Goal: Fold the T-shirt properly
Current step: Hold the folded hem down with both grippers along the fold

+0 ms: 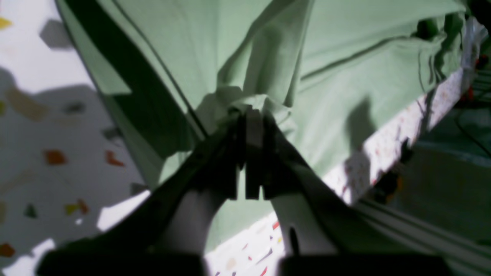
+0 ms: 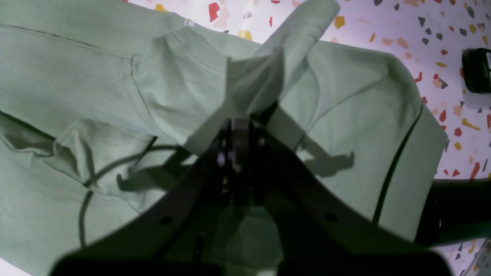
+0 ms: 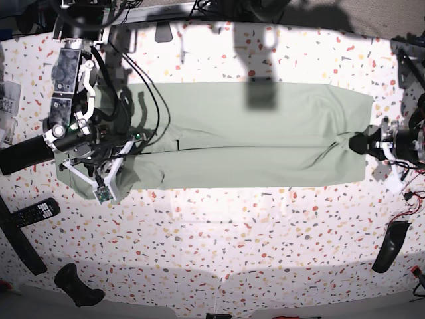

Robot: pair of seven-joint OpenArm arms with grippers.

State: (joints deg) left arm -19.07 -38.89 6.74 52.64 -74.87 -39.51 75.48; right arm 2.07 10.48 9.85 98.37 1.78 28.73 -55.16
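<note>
T-shirt lies across the middle of the terrazzo table, stretched into a long flat band running left–right in the base view. Far edge is straight; near edge is straight over most of its length, then bunches at the base view's left end where an arm has hold of it.

Room to move: wide strip of bare tabletop in front of the shirt's near edge, narrower strip behind the far edge. At the base view's left, a remote control sits near the front-left corner of the cloth, apart from it. A dark curved object lies near the right table edge, well apart from the shirt.

Right gripper — on the base view's left — is pressed together on a raised peak of fabric; the right wrist view shows cloth tenting up out of the closed tips, with a sleeve seam and hem just beside it. That arm reaches down from the far left corner, wrist bent low over the cloth.

Left gripper — on the base view's right — has fabric gathered at its tips, with a thin slit of light showing lower between the fingers. It's fully closed. That arm comes in from the right table edge, slanting down toward the surface.
</note>
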